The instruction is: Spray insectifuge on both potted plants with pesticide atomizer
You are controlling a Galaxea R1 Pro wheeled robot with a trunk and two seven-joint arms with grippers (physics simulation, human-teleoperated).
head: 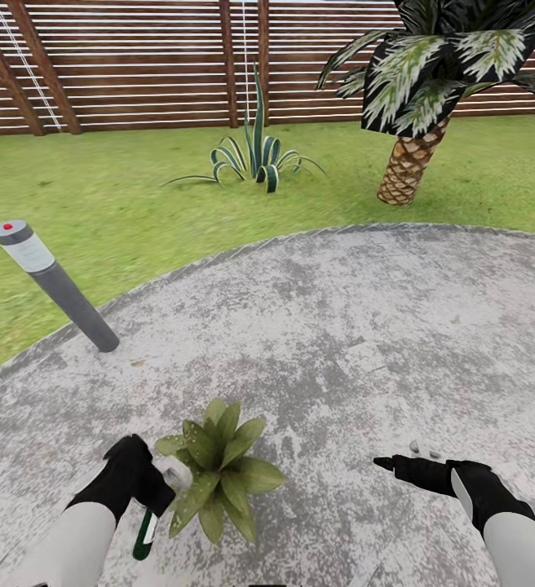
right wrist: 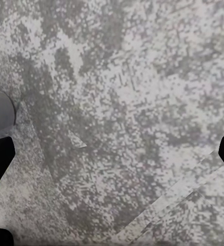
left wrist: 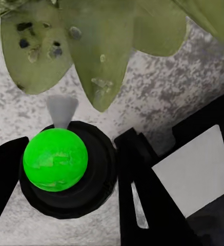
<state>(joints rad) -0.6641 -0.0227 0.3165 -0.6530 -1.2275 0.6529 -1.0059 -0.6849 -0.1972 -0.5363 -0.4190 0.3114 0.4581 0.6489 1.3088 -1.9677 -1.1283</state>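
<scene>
The left gripper (head: 155,489) is clamped on the pesticide atomizer (head: 145,534), its nozzle just beside a potted plant (head: 218,469) on the grey patio (head: 341,326). The right gripper (head: 394,465) hovers with fingers spread, holding nothing. Farther off stand a bollard lamp (head: 51,281), a spiky plant (head: 255,159), a palm (head: 431,90) and the slat fence (head: 137,61).

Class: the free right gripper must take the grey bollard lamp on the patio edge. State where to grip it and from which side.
Grip the bollard lamp mid-post, on the plain dark shaft below its pale head. It leans away to the left, so bring the right gripper in from the patio side, jaws square across the tilted shaft.
</scene>
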